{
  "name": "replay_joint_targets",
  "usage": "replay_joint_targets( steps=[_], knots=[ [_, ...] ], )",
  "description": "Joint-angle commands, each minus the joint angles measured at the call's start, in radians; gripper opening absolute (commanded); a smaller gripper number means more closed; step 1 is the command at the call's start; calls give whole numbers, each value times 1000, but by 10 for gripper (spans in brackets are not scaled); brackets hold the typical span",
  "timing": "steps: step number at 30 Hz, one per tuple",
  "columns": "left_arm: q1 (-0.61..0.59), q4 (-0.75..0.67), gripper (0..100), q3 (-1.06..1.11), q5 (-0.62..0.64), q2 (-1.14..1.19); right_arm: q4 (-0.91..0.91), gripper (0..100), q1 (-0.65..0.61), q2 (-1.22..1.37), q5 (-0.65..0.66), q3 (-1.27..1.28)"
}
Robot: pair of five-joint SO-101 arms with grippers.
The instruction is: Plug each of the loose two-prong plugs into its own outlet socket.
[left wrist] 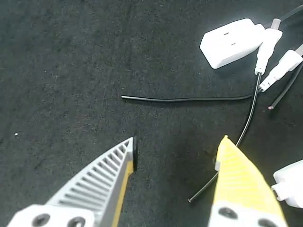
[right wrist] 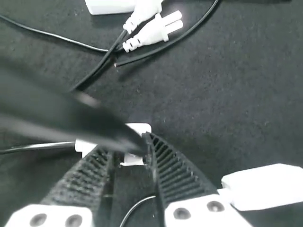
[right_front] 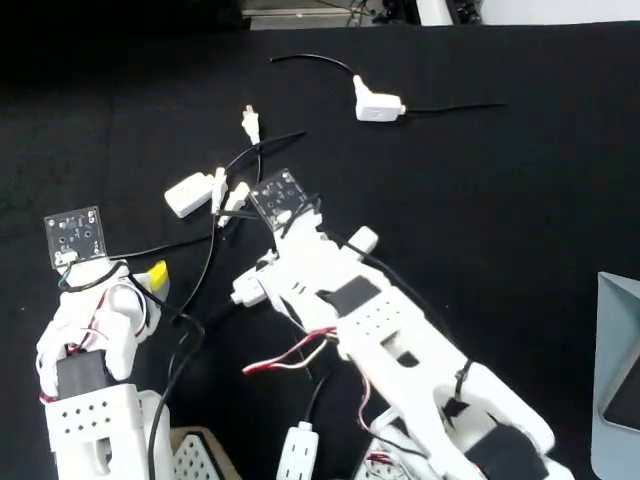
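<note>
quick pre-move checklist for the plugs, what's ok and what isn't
1. Left hand open, empty: ok.
2. Right hand shut on a white part: ok.
3. That part a plug or a socket: cannot tell.
4. Two plugs seated in the socket: not ok, they lie beside it.
5. Third plug plugged in: not ok, loose on the table.

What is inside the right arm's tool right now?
The right tool grips a white piece over the black table. A blurred black cable crosses over it, so whether it is a plug or a socket is hidden.
</note>
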Motion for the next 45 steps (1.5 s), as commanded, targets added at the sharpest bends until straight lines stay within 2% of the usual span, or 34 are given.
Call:
replay_joint_targets(
  steps=[1,8,17,24,28,35,45],
  knots=[
    [-16,3,277,-7,5,-12,-23,12,-6,31,6,-68],
    [-16,3,277,-7,5,-11,-23,12,51,39,49,-76],
    [-16,3,277,-2,5,-12,-23,12,49,42,52,-68],
    [-18,3,277,2,3,-12,-21,12,48,194,57,-117],
    [-18,3,277,4,3,-12,-15,11,38,228,109,-128],
    [-18,3,277,4,3,-12,155,11,38,133,112,-168],
    [-18,3,277,4,3,-12,35,11,38,248,115,-130]
  ],
)
